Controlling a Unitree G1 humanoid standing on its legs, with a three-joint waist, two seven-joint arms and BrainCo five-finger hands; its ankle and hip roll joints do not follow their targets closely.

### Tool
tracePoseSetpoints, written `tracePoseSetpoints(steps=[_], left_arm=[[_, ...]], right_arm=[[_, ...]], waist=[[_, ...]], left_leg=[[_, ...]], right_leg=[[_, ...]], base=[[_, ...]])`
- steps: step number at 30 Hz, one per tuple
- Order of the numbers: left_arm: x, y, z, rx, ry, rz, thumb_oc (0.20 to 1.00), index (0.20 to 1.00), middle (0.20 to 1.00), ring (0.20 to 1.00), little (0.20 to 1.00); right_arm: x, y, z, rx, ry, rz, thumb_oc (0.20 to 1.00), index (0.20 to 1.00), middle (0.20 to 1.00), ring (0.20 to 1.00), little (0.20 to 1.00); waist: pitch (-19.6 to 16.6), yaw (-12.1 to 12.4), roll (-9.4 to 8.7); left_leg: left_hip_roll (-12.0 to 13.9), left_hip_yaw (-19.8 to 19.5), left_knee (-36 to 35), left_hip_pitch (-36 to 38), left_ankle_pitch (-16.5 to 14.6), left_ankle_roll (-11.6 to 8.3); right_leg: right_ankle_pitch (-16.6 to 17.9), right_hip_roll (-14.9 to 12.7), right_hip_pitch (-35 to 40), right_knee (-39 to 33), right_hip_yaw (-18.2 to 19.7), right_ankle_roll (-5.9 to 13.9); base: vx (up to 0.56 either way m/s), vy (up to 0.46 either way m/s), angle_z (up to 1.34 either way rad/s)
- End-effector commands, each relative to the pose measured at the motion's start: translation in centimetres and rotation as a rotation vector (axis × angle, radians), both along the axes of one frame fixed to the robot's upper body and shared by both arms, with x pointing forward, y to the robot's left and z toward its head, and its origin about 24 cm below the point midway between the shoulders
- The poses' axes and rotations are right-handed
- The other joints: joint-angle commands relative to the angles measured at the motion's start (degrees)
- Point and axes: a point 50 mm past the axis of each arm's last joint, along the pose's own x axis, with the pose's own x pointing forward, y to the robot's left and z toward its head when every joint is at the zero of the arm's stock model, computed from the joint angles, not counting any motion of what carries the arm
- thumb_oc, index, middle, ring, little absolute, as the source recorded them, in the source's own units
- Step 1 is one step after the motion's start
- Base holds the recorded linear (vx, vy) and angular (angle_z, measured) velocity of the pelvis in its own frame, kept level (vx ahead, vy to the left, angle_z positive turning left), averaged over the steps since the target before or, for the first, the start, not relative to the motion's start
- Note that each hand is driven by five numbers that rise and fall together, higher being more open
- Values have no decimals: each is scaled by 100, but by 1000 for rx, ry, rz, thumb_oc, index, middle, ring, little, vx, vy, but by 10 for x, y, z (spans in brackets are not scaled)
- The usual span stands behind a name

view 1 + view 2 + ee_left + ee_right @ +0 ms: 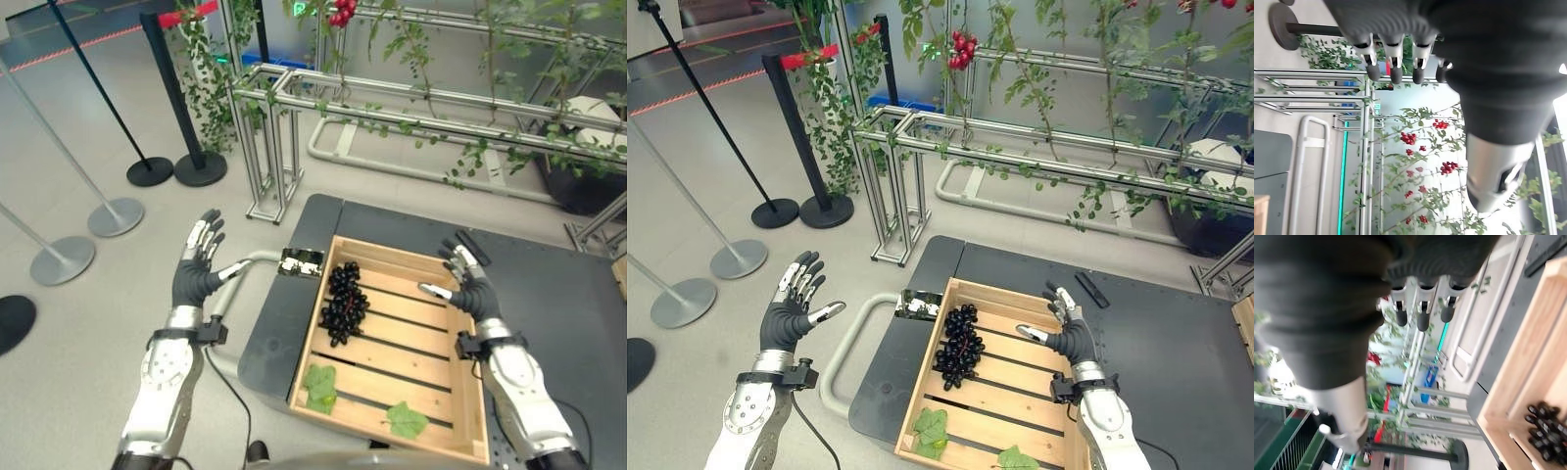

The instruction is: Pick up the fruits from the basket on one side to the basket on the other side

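Observation:
A bunch of dark grapes [344, 304] lies in the wooden slatted crate [460, 271] on the dark cart top, toward the crate's left side. Two green leaves [319, 386] rest on the crate's near slats. My left hand [197, 270] hangs open over the floor, left of the cart, with its fingers spread and nothing in it. My right hand [468, 284] is open above the crate's right rim, fingers straight, well right of the grapes. The grapes [1547, 431] also show past my right hand's fingers [1421, 308] in the right wrist view.
A metal frame with trailing vines and red fruit clusters [341, 12] stands behind the cart. Stanchion posts with round bases [116, 215] stand on the floor at the left. A small shiny object [301, 261] sits by the crate's far left corner. A dark bar [1091, 289] lies on the cart.

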Motion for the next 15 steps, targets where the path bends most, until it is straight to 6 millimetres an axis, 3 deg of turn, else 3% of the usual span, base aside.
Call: tracePoseSetpoints(steps=[1, 4, 8, 15], left_arm=[[10, -9, 44, 22, -191, -101, 1000, 1000, 1000, 1000, 1000], [11, -15, 47, 26, -201, -129, 1000, 1000, 1000, 1000, 1000], [16, -27, 73, 7, -318, -189, 1000, 1000, 1000, 1000, 1000], [21, -42, 88, 1, -384, -216, 1000, 1000, 1000, 1000, 1000]], right_arm=[[25, 3, 24, -9, -94, 43, 1000, 1000, 1000, 1000, 1000], [29, 3, 23, -22, -77, 57, 1000, 1000, 1000, 1000, 1000], [58, 13, 43, -42, -128, 101, 1000, 1000, 1000, 1000, 1000], [89, 22, 48, -13, -106, 38, 1000, 1000, 1000, 1000, 1000]], waist=[[543, 201, -156], [685, 235, -149], [1352, 337, -113], [1696, 502, 1]], left_leg=[[159, -220, 70, 79, -163, -52], [153, -278, 160, -53, -169, -54], [89, -504, 1062, -1127, -361, -24], [86, -490, 993, -1544, -256, -12]], right_leg=[[-384, -191, -75, 327, -132, 342], [-384, -202, -115, 336, -206, 340], [-389, -339, -1000, 873, -129, 301], [-261, -460, -1444, 962, -191, 349]], base=[[-34, 0, 19], [-48, -1, 18], [-258, 4, 12], [-71, 41, -2]])
